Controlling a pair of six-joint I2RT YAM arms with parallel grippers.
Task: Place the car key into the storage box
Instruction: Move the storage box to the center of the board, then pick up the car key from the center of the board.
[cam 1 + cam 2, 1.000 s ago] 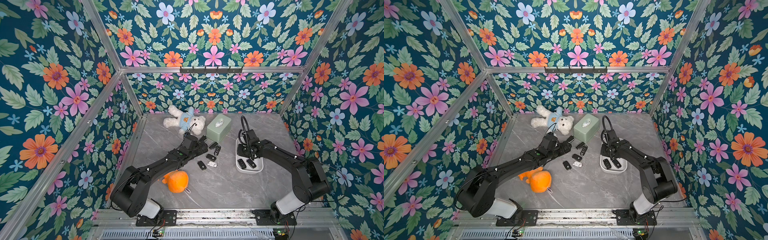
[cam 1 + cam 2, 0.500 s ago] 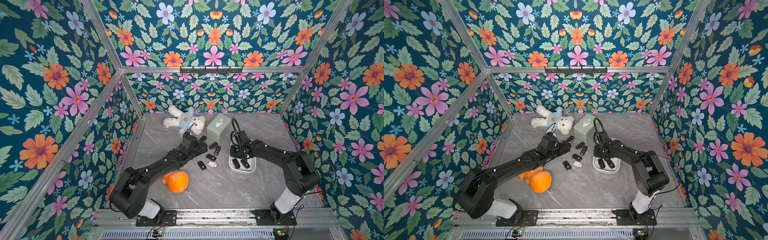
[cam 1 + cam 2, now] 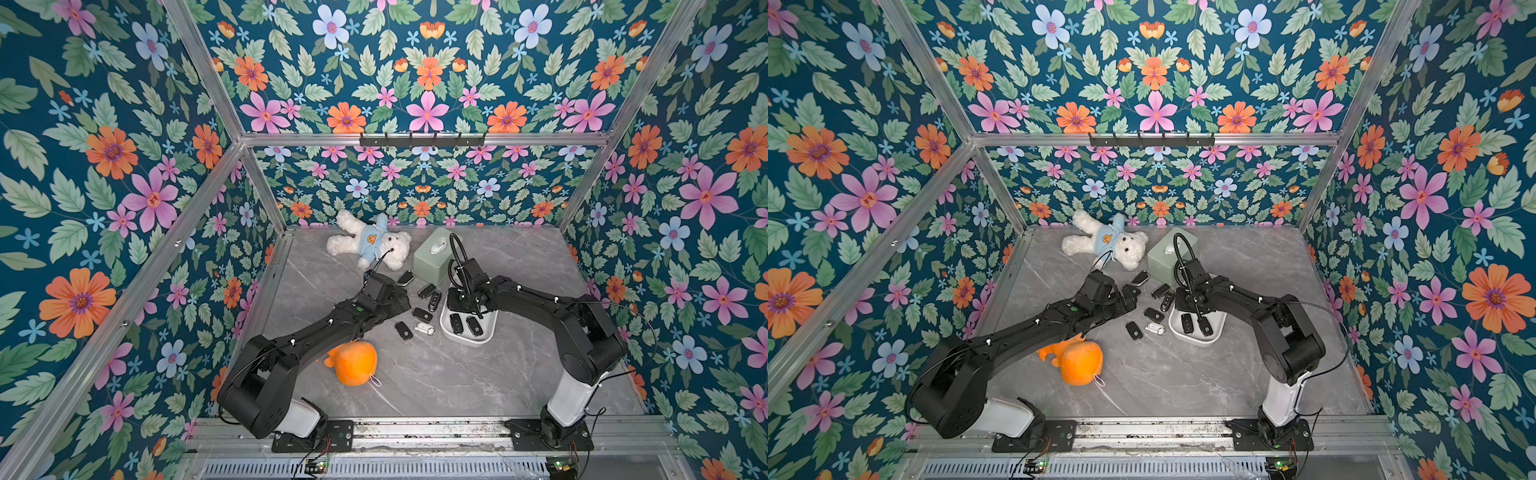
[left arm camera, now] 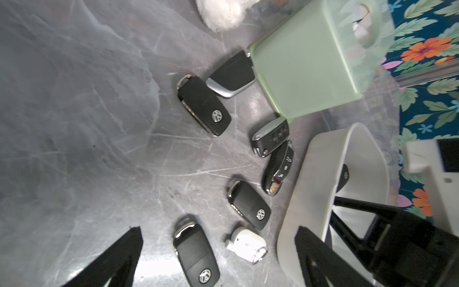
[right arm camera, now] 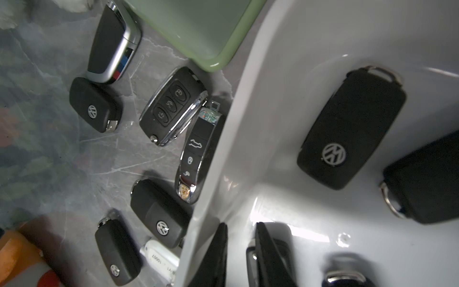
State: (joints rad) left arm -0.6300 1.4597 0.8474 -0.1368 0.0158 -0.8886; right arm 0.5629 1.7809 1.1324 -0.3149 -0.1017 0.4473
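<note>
Right gripper [image 5: 241, 225], almost closed, is inside the storage box [image 5: 248, 99] among 4 car keys [image 5: 347, 129]; left gripper [image 4: 219, 229] wide open.

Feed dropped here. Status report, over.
Left gripper open above loose car keys. Right gripper almost shut inside storage box. Green tissue box close by, not blocking.

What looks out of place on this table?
Two soft toys, a teddy bear sprawled on its back and an orange plush, seem out of place alongside car keys scattered loose by the white tub. Nothing looks broken.
</note>
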